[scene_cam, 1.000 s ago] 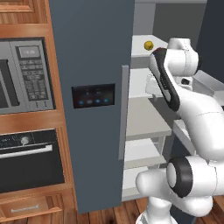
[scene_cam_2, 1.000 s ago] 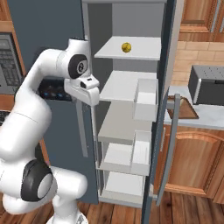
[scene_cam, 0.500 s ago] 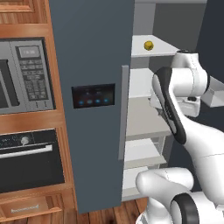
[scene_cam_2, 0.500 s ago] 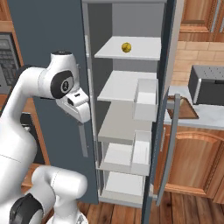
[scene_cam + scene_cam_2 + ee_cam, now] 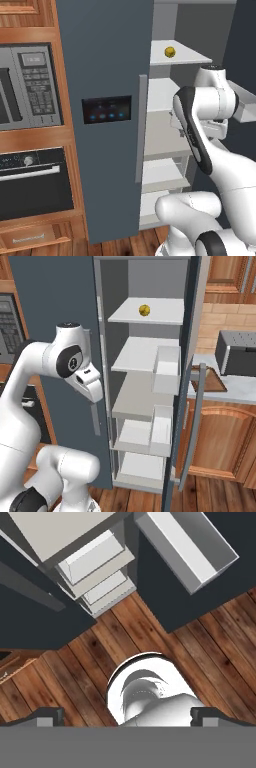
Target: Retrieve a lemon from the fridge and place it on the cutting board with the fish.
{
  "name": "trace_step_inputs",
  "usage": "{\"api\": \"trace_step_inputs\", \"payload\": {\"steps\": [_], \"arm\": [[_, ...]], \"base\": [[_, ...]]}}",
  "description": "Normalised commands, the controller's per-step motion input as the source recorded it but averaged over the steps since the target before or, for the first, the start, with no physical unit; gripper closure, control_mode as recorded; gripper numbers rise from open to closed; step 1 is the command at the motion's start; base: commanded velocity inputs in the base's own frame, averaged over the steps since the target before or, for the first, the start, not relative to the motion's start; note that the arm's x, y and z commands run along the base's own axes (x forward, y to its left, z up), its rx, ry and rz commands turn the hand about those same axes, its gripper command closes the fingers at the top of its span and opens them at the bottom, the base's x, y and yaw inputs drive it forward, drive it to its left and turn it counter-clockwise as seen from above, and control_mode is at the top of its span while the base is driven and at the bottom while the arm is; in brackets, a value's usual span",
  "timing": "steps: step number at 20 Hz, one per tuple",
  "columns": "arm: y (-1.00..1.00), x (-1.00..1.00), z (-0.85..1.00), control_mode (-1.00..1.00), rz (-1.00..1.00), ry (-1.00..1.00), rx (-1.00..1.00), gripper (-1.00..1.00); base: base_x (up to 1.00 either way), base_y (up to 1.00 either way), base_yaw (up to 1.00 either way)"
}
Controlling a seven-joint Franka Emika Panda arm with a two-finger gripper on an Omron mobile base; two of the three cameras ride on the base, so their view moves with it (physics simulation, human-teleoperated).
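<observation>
Yellow and round, the lemon (image 5: 170,51) sits mid-top shelf of the fridge (image 5: 107,60), well above the spread, empty gripper (image 5: 127,716).

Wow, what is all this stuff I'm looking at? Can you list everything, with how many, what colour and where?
lemon: one, yellow, on the top white shelf inside the fridge.
fridge: one, dark blue-grey, its right door swung open, left door shut, white shelves inside.
door bins: two, white, on the inside of the open door.
black panel: one, with blue lights, on the shut fridge door.
microwave: one, grey and black, in wooden cabinetry left of the fridge.
oven: one, black, below the microwave.
cutting board: one, reddish-brown, on the counter right of the fridge.
toaster: one, dark grey, on that counter.
floor: brown wood planks.
gripper: one, dark fingertips, open, pointing down at the floor.
</observation>
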Motion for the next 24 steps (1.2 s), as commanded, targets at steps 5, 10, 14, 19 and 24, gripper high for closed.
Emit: {"api": "trace_step_inputs", "payload": {"steps": [5,10,14,19,24], "arm": [[0.0,0.0,-0.01,-1.0,0.0,-0.02,0.0,-1.0],[0.0,0.0,0.0,1.0,0.0,0.0,0.0,-1.0],[0.0,0.0,0.0,1.0,0.0,0.0,0.0,-1.0],[0.0,0.0,0.0,1.0,0.0,0.0,0.0,-1.0],[0.0,0.0,0.0,1.0,0.0,0.0,0.0,-1.0]], "base": [[0.0,0.0,0.0],[0.07,0.0,-0.19],[0.0,0.0,-0.28],[0.23,0.01,-0.22],[0.68,0.0,-0.09]]}}
